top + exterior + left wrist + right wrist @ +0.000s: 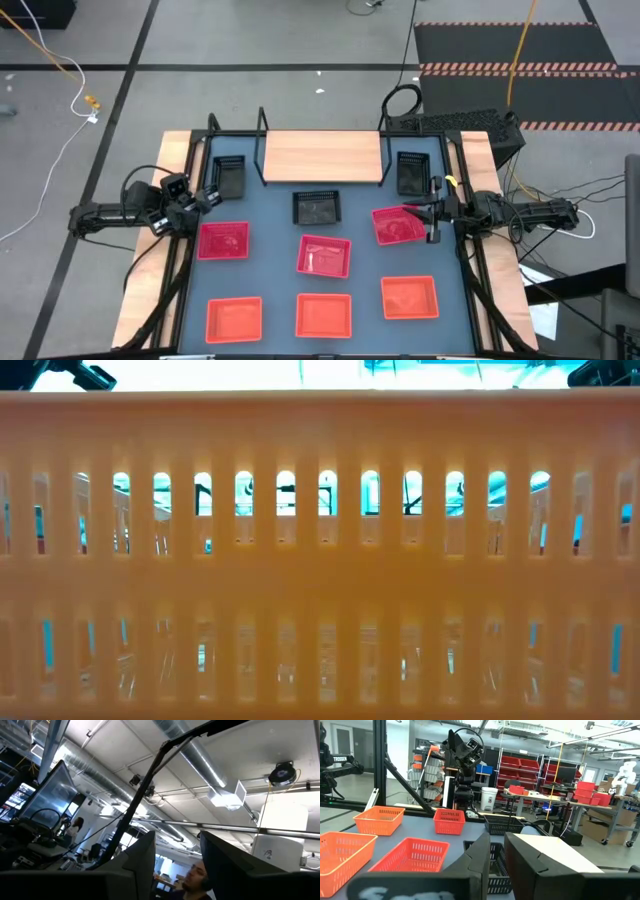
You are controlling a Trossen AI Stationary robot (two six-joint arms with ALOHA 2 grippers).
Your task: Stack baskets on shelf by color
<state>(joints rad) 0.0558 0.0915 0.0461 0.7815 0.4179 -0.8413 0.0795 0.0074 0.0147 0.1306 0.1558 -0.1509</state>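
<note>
Left gripper point(205, 200) sits at the table's point(275, 225) left edge, beside the left black basket point(229, 177) and just above the left pinkish-red basket point(223, 241), touching neither. Its wrist cam is aimed up at the ceiling. Fingers point(145, 862) stand apart, room visible through the gap, nothing between them, so it's open and empty.

Right gripper point(432, 215) is on the opp. side, right at the edge of the right pinkish-red basket point(397, 225), which lies skewed vs. its neighbours. This one is nearly closed but not clamped on anything, and it's held above that basket's height, not touching it.

Shelf point(320, 157) is at the far centre of the table, wooden board bare. Baskets are all on the blue top, in approx. three rows. Far row is black: right black basket point(412, 172) beside the shelf's right end, middle black basket point(318, 208) just in front of the shelf. Then the pinkish-red row, with the middle pinkish-red basket point(325, 255) a bit nearer the front. Front row is orange-red baskets point(324, 315), three side by side, apart from each other.

Low cam is blocked (nearly wall to wall) by a slotted basket side point(320, 610) right up against the lens.
</note>
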